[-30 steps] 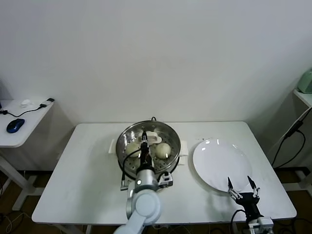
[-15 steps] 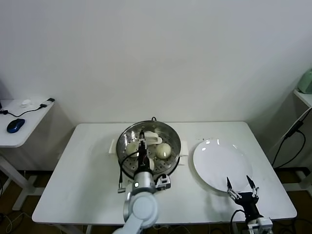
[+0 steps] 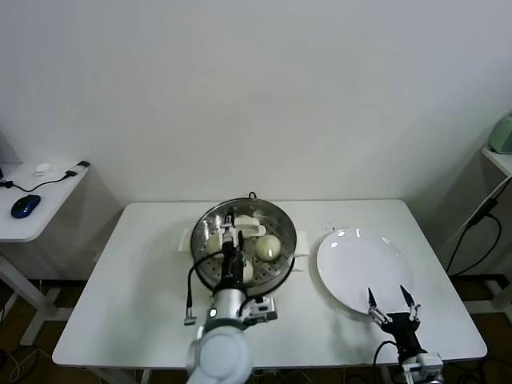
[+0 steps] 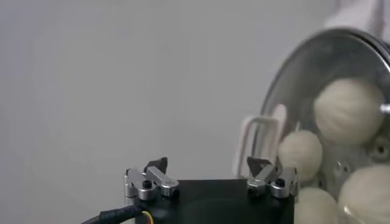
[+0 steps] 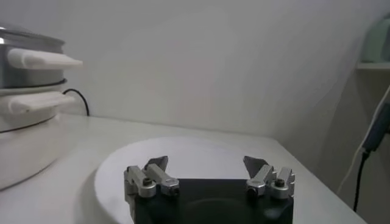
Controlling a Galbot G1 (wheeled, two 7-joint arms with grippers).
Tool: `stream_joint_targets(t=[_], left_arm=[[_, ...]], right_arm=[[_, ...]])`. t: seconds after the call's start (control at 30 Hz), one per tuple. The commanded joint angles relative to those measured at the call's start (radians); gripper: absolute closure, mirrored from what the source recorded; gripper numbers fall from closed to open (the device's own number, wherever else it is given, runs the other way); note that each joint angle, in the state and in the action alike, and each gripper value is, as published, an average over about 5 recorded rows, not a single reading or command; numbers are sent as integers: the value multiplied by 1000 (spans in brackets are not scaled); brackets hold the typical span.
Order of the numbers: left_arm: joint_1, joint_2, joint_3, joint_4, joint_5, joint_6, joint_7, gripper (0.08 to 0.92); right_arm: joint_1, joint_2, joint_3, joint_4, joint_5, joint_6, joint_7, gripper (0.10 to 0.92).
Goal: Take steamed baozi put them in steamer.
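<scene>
The white counter (image 3: 144,272) carries two large things side by side: the steamer (image 3: 244,240) at the middle and a flat white plate (image 3: 364,268) to its right, bare of food. The steamer's steel pot sits in a white base with side handles, its clear lid on, so the basket shows through from above.

Inside it are the steamed baozi (image 3: 267,246); the head view shows pale buns on the perforated floor, and the left wrist view shows four (image 4: 348,109) clustered against the pot wall. With the plate bare and the buns in the pot, the loading looks done or all but done.

The left claw (image 3: 230,220) hangs over the basket, between the buns, and in the left wrist view its fingertips stand wide apart and grip nothing, which suggests the lid's handle has been let go. Its arm rises from the counter's near edge.

The right claw (image 3: 390,302) sits low at the near rim of the plate, also spread wide and empty (image 5: 210,173), apparently parked out of the working arm's way.
</scene>
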Motion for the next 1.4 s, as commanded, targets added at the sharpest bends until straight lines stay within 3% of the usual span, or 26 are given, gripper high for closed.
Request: stream_joint_targets(t=[0.03,0.2,0.3,0.43,0.6,0.73,1.03,1.4], left_arm=[[28,21,0,-94,-185,-21,-74,182],[90,29,-179,-167,-712,-195,-259,177],[132,34,-362,-191,-1060,-287,-319,177],[210,58,-585,-193,-1403,-403,-301,177],[318,127,-715,-126,-1661,-545,-268,177],[370,146,-707,-16,-1681,-658,-252,177],[378,125,-656,185,-1668,-749,-216,177],[381,120,-655,242,-1647,-792,-211,177]], right_arm=[[-18,-55,-33,17,90,50,24,203],[-22,-48,-33,30,97,62,6,203],[-21,-48,-34,34,96,65,2,203],[-16,-49,-31,28,97,67,7,203],[-12,-48,-30,12,105,66,16,203],[-11,-48,-33,8,123,58,19,203],[-6,-49,-39,-1,140,45,18,203],[-3,-49,-40,-1,143,40,18,203]])
